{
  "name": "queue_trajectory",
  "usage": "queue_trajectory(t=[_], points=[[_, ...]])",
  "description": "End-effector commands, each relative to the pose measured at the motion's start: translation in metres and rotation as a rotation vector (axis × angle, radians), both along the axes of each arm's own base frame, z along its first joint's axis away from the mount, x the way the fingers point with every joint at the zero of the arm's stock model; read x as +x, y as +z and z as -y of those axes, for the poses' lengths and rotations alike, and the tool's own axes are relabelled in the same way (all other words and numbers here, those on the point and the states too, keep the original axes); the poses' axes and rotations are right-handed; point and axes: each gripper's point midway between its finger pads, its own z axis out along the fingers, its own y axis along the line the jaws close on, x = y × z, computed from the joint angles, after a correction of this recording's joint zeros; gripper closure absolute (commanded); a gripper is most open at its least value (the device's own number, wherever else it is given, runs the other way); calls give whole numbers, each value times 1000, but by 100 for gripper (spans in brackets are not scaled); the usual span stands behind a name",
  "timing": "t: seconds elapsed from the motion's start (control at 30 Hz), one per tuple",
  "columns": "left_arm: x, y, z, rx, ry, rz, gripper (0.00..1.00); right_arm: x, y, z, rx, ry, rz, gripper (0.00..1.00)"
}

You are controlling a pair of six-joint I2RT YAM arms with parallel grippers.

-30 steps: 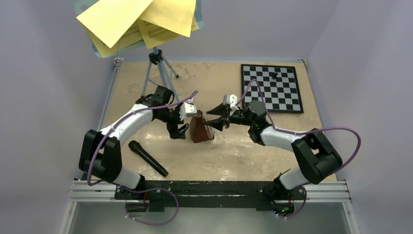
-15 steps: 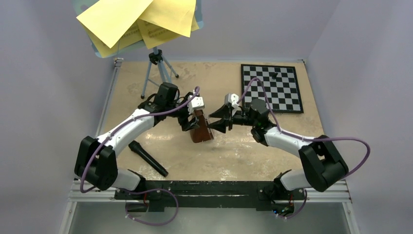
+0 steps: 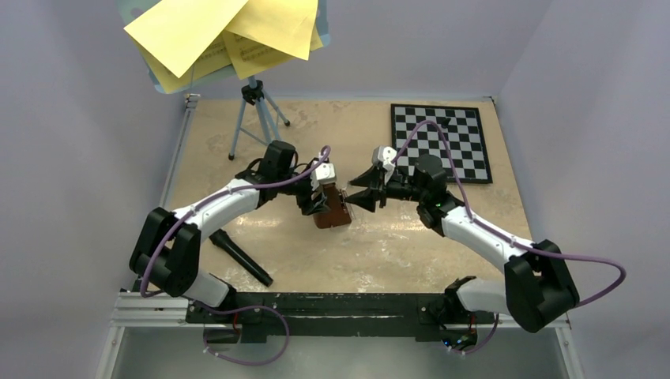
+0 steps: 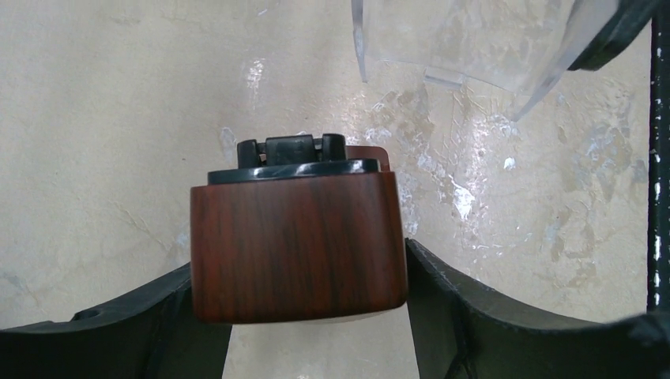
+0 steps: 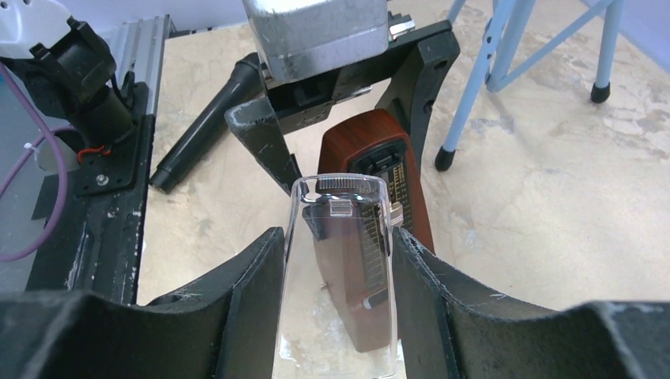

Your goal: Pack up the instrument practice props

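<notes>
Curved black fingers of the left gripper pressed against both sides of the metronome, pinching its glossy reddish-brown body, a tapered wood-grain block with rounded edges and a black plastic fitting at one end. It sat near the middle of the table, a beige, marbled, slightly shiny surface. The right gripper pinched a clear plastic cover, a tapered transparent shell with a rounded top, held just in front of the metronome's face, whose scale showed through it. A matte black microphone lay near the left arm, toward the near edge. The light-blue tripod music stand stood at the far left, its top carrying yellow sheet-music pages. A black-and-white chessboard lay flat at the far right. Both arms reached inward from their bases, elbows out, wrists facing each other across the metronome.
</notes>
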Motion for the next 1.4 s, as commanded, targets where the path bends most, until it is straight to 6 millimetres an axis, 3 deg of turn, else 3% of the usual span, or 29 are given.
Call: queue_trajectory(t=[0.0,0.23,0.37,0.53,0.7,0.83,1.37], points=[[-7,10,9,-27,-123,16,63,-1,11,0,-8,40,56,100],[-41,10,-16,-11,-381,-11,100,-16,9,-12,44,213,203,100],[-41,10,-28,0,-439,-45,100,-11,11,-20,106,248,240,100],[-48,3,-37,29,-510,30,100,-5,18,-38,183,173,308,100],[-41,0,-37,42,-445,27,100,5,28,-52,226,59,315,100],[-32,-5,-38,59,-389,43,100,-4,32,-61,254,55,285,100],[-27,-13,-42,78,-347,26,100,-13,4,-54,208,40,247,100]])
